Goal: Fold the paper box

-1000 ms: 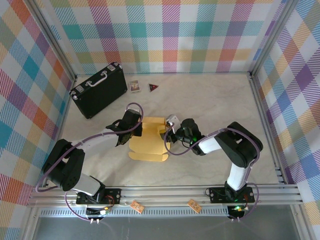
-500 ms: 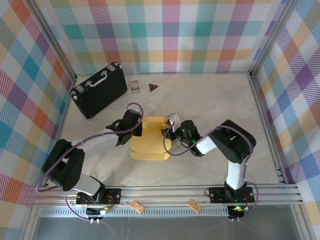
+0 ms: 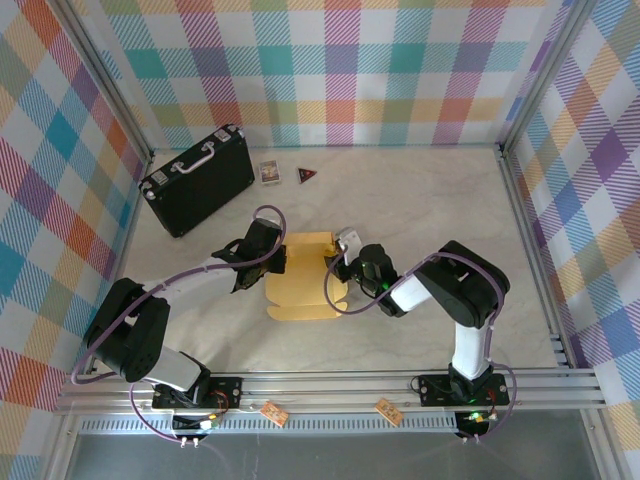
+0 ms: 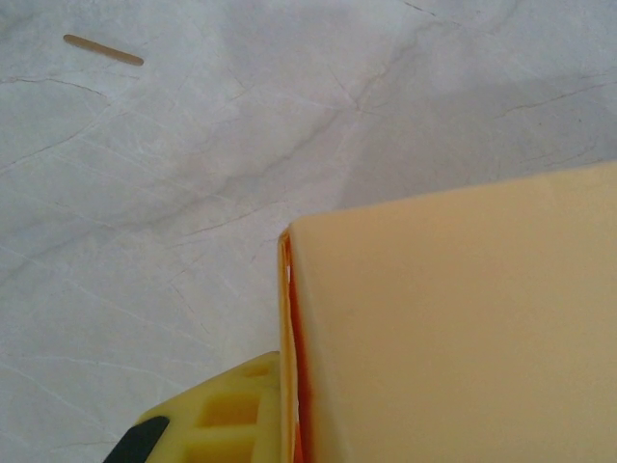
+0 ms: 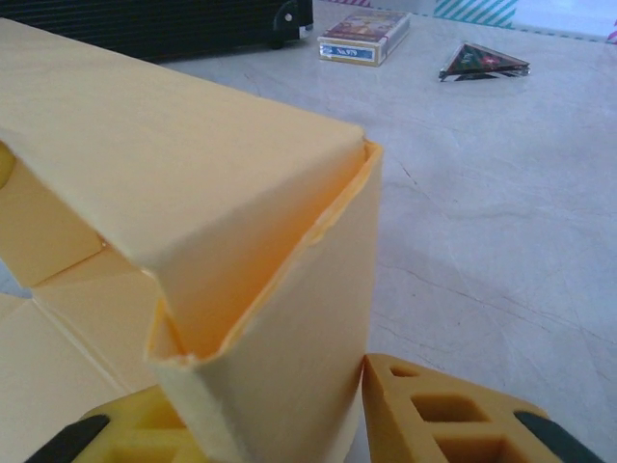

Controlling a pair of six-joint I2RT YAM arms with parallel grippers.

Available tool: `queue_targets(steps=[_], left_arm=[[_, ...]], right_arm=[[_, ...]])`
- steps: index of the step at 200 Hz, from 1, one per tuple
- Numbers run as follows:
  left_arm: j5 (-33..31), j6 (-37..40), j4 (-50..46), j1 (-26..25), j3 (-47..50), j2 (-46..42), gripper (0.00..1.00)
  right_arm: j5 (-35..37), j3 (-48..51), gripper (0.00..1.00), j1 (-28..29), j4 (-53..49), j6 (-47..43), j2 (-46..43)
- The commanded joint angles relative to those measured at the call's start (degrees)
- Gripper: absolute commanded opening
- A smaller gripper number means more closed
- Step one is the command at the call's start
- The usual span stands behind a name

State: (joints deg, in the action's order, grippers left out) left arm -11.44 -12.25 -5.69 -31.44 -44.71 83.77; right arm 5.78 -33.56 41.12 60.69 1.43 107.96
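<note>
Where the two arms meet at the centre of the top view, the paper box (image 3: 303, 283) is seen lying on the table (image 3: 420, 210), a pale surface veined like marble. It is made of smooth, matte, mustard-yellow cardboard and is partly erected: upright walls stand at its upper end, while a flat sheet with a scalloped edge is spread toward the bottom of the frame.

The left gripper (image 3: 277, 263) is set at the box's left edge and is clenched on a cardboard panel. In the left wrist view one ribbed yellow finger (image 4: 217, 417) is pressed against that panel at a crisp, orange-shadowed fold, and the other finger is hidden behind the cardboard.

The right gripper (image 3: 336, 268) is placed at the box's right edge. In the right wrist view a folded corner, with a flap tucked inward, is straddled by the two yellow fingers (image 5: 453, 417). Whether the pads are pressed onto the wall cannot be told.

A black hard case (image 3: 197, 178) with ribbed sides and a pale handle is shown at the upper left, well apart from the box. A small card pack (image 3: 268, 172) and a dark triangular piece (image 3: 307, 176) lie to its right, near the far wall. A thin wooden stick (image 4: 103, 50) lies at the upper left of the left wrist view. The workspace is enclosed by plaid cloth walls (image 3: 340, 70).
</note>
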Motion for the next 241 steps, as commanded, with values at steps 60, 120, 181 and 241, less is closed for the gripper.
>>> queue_targets(steps=[60,120,181,241], left_arm=[[2.4,-0.8,1.5,-0.7,0.3,-1.5,0.00],[2.1,-0.8,1.2,-0.8,0.4,-1.8,0.00],[2.0,-0.7,1.3,-0.8,0.2,-1.2,0.00],[1.7,-0.6,1.3,-0.9,0.2,-1.4,0.00]], right_arm=[[9.3,-4.4,0.30,1.6,-6.6,0.3,-1.3],[13.5,-5.7,0.00,1.5,-9.3,1.0,-0.1],[11.6,-6.1,0.16,1.5,-10.5,-0.1,-0.4],[8.4,-4.6,0.31,1.5,-12.5,0.5,-0.4]])
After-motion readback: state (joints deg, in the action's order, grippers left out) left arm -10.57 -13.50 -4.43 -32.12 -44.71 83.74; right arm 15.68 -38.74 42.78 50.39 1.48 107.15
